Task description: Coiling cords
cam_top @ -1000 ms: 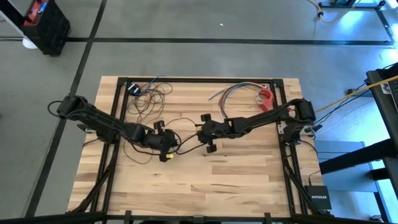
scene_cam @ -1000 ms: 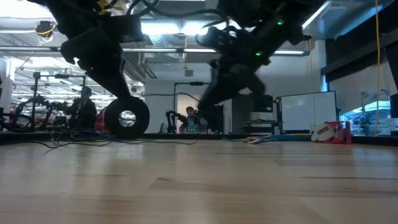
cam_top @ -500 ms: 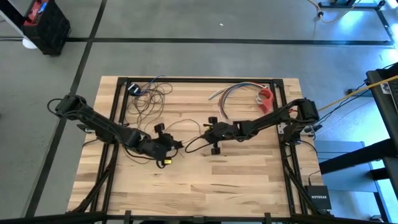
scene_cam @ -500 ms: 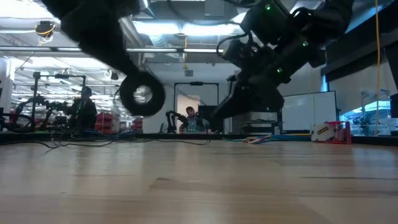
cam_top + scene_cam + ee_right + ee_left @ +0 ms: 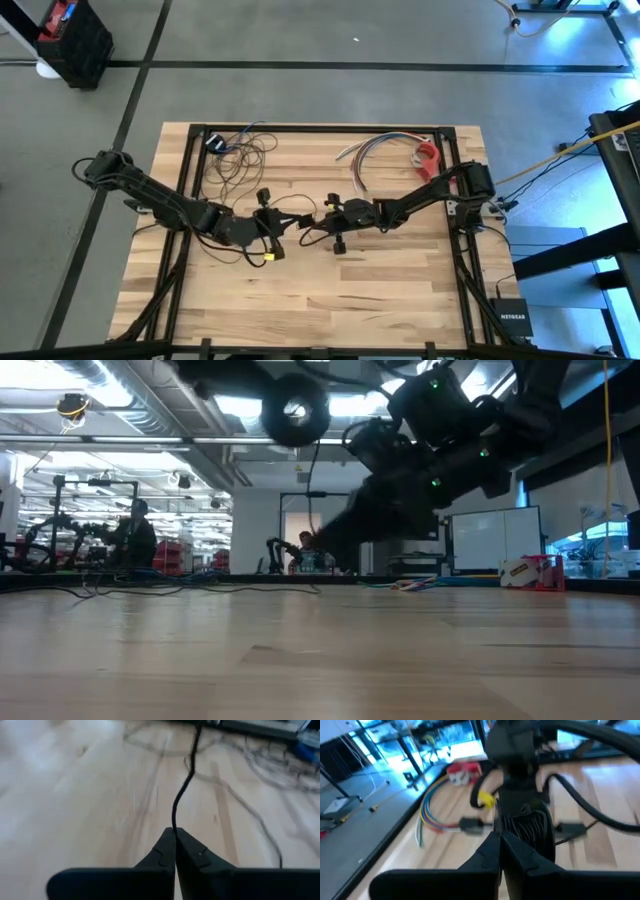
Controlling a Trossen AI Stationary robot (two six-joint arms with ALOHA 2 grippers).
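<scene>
Mid-table view of a two-arm cord-coiling step. The cords (image 5: pixel 238 160), a thin dark wire, lie mostly as a loose tangle of loops near the table's far left edge, with a strand trailing toward the centre, where both arms meet. The right gripper (image 5: pixel 174 831) is clenched on that strand, which leaves its closed fingertips and snakes away over the wooden table (image 5: pixel 400 290). The left gripper (image 5: pixel 500 836) is likewise pinched shut, apparently on a black ring-shaped coil, though the exact contact is blurred. A bundle of multicoloured wires (image 5: pixel 370 148) and a red object (image 5: pixel 428 155) lie at the far right, well apart from the work. Handling judgement: the wire looks light, limp and springy, so loops will likely slump or snag on one another; it is best taken by a firm pinch on a single free strand close to the slack, not within the tangle, and drawn gently.
</scene>
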